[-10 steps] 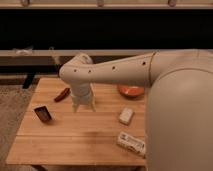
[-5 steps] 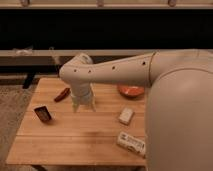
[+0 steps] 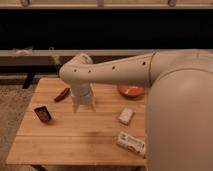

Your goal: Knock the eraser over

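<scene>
The eraser [image 3: 43,114] is a small dark block with a reddish-orange face. It stands upright near the left edge of the wooden table [image 3: 75,137]. My gripper [image 3: 83,106] hangs from the white arm over the table's middle, its fingertips pointing down well above the tabletop. It is to the right of the eraser and apart from it.
A red chili-shaped object [image 3: 62,94] lies at the back left. An orange plate [image 3: 131,91] sits at the back right. A plain whitish block [image 3: 126,116] and a longer white printed box [image 3: 131,143] lie on the right. My arm covers the right side.
</scene>
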Available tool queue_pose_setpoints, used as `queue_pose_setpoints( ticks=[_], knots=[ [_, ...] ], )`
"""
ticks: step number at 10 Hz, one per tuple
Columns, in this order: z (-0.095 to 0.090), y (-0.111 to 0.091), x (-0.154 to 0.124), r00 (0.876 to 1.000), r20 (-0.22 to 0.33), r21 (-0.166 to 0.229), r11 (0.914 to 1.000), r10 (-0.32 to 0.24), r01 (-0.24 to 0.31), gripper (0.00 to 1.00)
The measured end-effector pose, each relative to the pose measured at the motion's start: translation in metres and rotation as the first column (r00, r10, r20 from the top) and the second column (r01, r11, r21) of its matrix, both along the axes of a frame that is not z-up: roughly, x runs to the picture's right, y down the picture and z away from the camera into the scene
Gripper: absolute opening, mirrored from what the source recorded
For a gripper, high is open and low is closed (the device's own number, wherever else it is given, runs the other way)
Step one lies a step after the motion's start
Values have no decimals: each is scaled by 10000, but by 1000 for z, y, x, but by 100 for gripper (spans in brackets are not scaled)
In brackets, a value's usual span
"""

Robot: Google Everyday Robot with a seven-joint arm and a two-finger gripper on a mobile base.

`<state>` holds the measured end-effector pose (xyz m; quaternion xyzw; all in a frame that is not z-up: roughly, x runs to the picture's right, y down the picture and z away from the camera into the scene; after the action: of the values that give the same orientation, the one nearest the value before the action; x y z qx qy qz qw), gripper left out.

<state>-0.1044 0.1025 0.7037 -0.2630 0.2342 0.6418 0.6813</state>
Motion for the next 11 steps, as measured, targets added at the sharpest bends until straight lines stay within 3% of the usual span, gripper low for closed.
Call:
queue_pose_setpoints(
  ticks=[3, 5, 8, 11],
  knots=[
    [0, 0, 0, 9999, 69, 9, 10000, -83, 83, 65],
    [1, 11, -28, 9936, 824, 39, 9970, -773, 773, 65],
    [5, 26, -91, 9669, 1936, 176, 9859, -1665, 1662, 65],
    [27, 37, -140, 9428, 2398, 360, 9726, -2317, 2299, 65]
  ],
)
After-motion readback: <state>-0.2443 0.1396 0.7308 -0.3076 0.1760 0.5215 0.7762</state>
